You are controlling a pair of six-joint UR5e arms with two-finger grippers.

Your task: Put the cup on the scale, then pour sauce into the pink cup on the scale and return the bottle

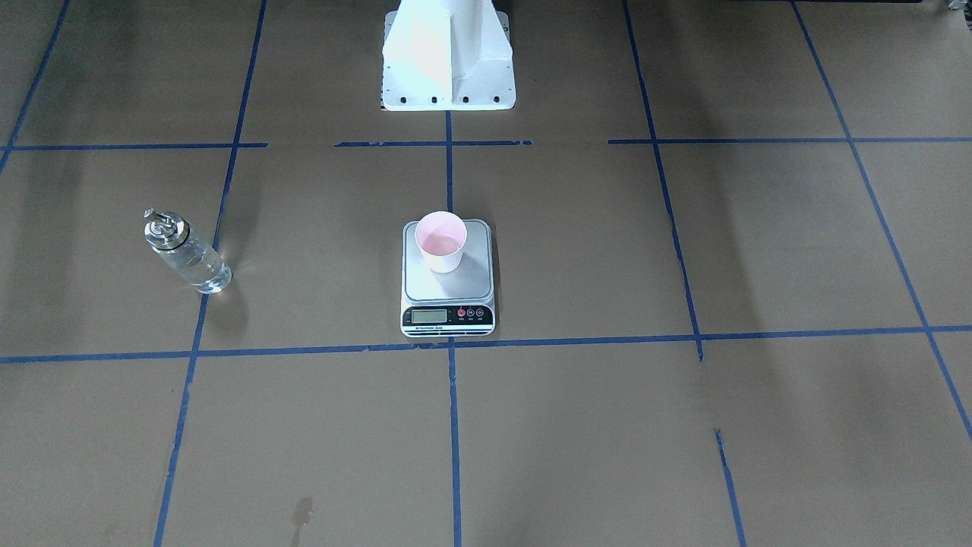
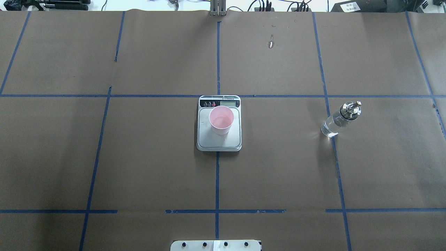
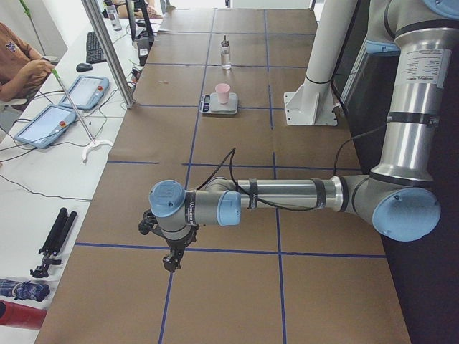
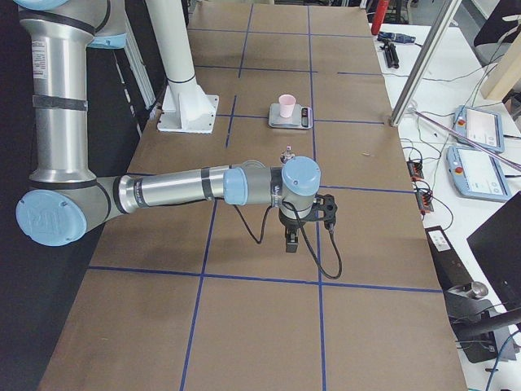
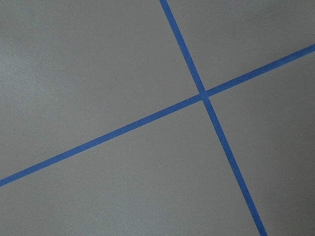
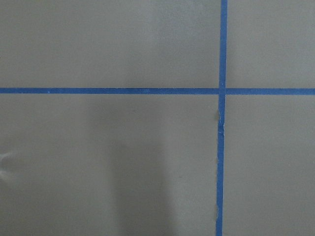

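Observation:
The pale pink cup (image 1: pixel 440 241) (image 2: pixel 221 120) stands upright on the silver platform of the scale (image 1: pixel 448 292) (image 2: pixel 219 141) at the table's middle. The clear glass bottle (image 1: pixel 186 254) (image 2: pixel 339 120) with its metal spout stands upright on the paper on the robot's right side, with colourless sauce (image 1: pixel 199 267) inside. Neither gripper is near them. The left gripper (image 3: pixel 172 264) hangs well above a blue tape line far out on the left. The right gripper (image 4: pixel 291 243) hangs over the paper far out on the right. Whether either is open or shut I cannot tell.
Blue tape lines cross the brown paper. The white robot pedestal (image 1: pixel 448 61) stands behind the scale. In the exterior left view, a side table with tablets (image 3: pixel 82 92) and a seated person (image 3: pixel 18 61) lie past the far edge. A small stain (image 1: pixel 302 513) marks the paper.

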